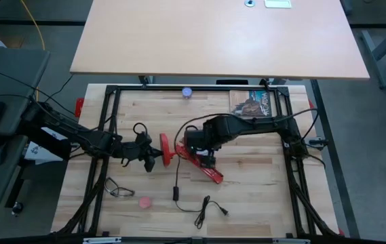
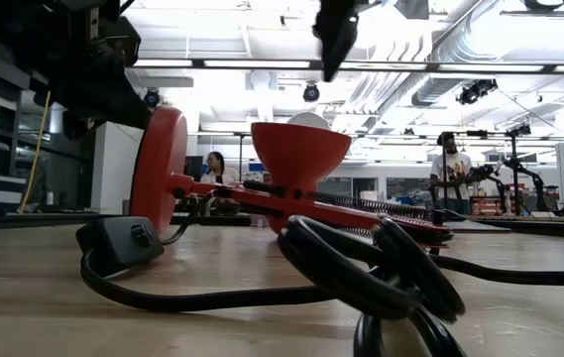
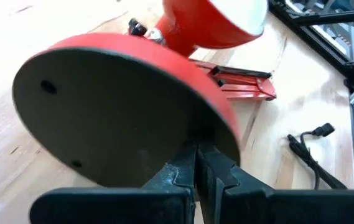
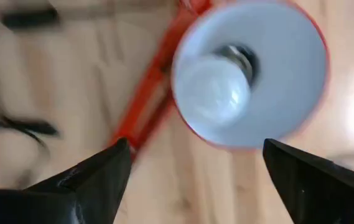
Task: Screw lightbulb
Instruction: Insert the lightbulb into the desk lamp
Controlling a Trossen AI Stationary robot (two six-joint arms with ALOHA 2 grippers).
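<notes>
A red desk lamp lies on the wooden table, its round base (image 1: 165, 146) standing on edge and its folded arm (image 1: 207, 171) flat on the wood. Its shade (image 4: 251, 74) opens upward. The frosted white lightbulb (image 4: 213, 91) sits inside the shade with its metal base (image 4: 244, 56) in the socket; its top shows above the rim in the low view (image 2: 308, 120). My right gripper (image 4: 192, 165) is open above the shade, touching nothing; it also shows in the high view (image 1: 198, 144). My left gripper (image 1: 153, 153) is shut on the lamp's base. My left gripper pinches the rim of the lamp's round base (image 3: 209, 127) between its two fingers (image 3: 175, 174), coming slanted downward from the table's left side. The grey underside (image 3: 102, 118) faces the gripper. The base stands on edge, and the lamp's arm lies on the table.
The lamp's black cord with its switch (image 1: 177, 193) and plug (image 1: 211, 209) lies near the front; it fills the foreground in the low view (image 2: 381, 268). A small lavender round thing (image 1: 187, 92) and a printed card (image 1: 252, 103) lie at the back. A pink piece (image 1: 144, 201) lies near the front.
</notes>
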